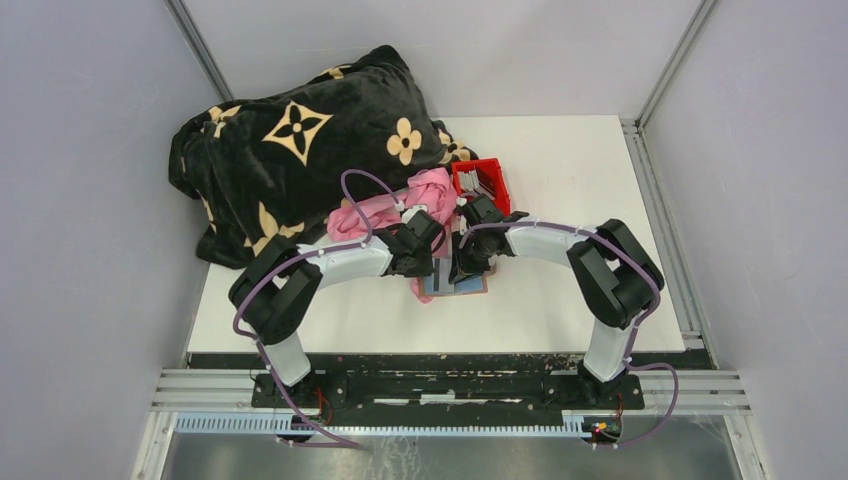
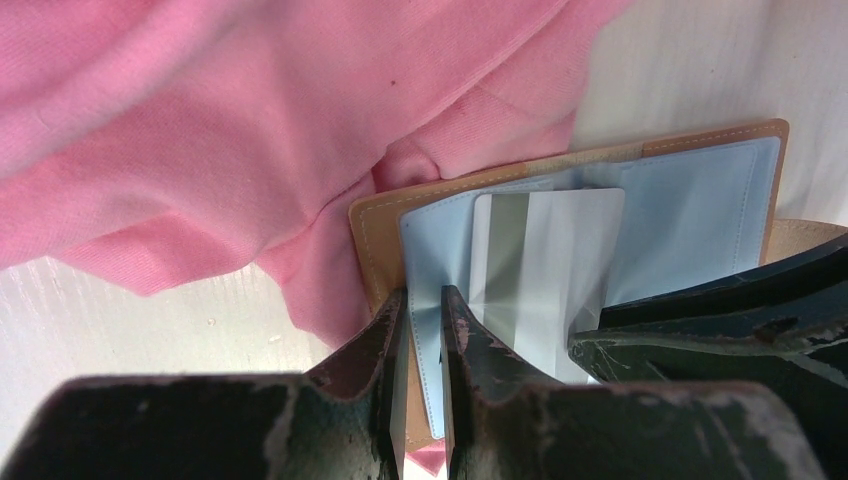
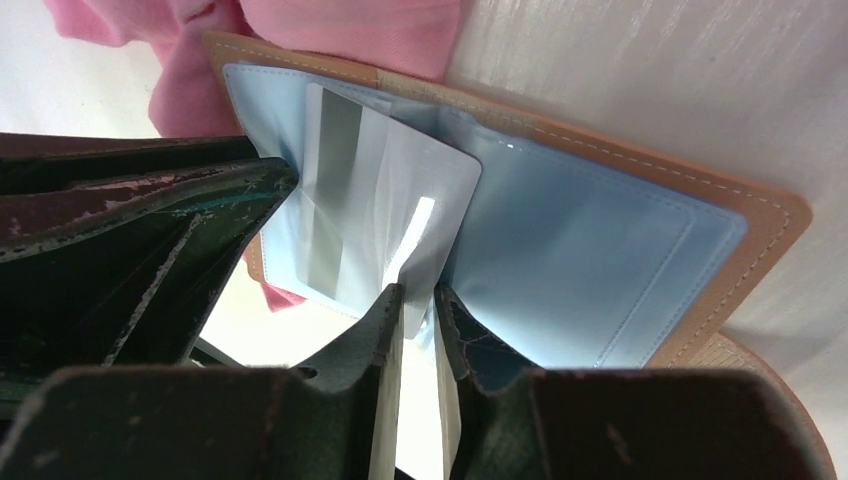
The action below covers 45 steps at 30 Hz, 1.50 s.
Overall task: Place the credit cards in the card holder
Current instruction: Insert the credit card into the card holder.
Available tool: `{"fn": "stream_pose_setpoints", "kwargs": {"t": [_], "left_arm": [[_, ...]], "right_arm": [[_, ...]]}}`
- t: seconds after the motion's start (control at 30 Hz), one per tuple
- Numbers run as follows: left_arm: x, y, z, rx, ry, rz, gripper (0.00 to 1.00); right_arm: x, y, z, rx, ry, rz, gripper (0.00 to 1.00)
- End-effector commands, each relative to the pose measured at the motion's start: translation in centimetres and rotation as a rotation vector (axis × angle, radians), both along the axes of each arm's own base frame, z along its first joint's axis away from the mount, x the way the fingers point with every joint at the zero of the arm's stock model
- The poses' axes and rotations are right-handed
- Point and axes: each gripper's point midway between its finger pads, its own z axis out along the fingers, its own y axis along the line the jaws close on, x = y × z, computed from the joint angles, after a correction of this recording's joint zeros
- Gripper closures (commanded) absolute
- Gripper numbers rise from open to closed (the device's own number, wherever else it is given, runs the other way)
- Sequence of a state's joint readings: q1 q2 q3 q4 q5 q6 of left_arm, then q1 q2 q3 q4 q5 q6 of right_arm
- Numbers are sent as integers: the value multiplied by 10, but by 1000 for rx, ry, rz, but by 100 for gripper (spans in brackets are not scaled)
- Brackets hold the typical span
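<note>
White table below us: our left gripper pinches the card holder pocket, our right gripper is opening around one credit card; we should slide it straight, slowly.

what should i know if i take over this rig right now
Left hand: shut on the blue inner flap of the card holder, which lies open beside the pink cloth.
Right hand: opening around a grey card, over the open holder.
Done: no card clearly seated in a slot.
Left: push this card in, then fetch the cards that seem to sit in the red bin.
</note>
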<state>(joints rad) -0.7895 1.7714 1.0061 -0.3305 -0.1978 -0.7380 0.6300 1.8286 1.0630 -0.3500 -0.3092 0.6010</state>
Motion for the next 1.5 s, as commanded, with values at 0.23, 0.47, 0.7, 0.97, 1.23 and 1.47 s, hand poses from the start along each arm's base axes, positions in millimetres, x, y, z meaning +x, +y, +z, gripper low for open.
{"fn": "stream_pose_setpoints", "kwargs": {"t": [0.23, 0.47, 0.7, 0.97, 1.23, 1.47], "left_arm": [[-62, 42, -57, 162, 221, -70, 97], [-65, 45, -61, 167, 230, -58, 97], [-65, 46, -62, 170, 230, -56, 97], [-66, 47, -63, 174, 233, -59, 97], [-66, 47, -64, 182, 238, -66, 97], [-67, 48, -64, 190, 241, -79, 97]], "right_arm": [[6, 3, -9, -102, -36, 61, 75], [13, -3, 6, -121, -93, 61, 70], [25, -6, 22, -115, -140, 35, 67], [44, -16, 32, -106, -176, -14, 68], [58, -11, 24, -88, -162, -28, 79], [60, -5, 15, -80, -125, -24, 87]]}}
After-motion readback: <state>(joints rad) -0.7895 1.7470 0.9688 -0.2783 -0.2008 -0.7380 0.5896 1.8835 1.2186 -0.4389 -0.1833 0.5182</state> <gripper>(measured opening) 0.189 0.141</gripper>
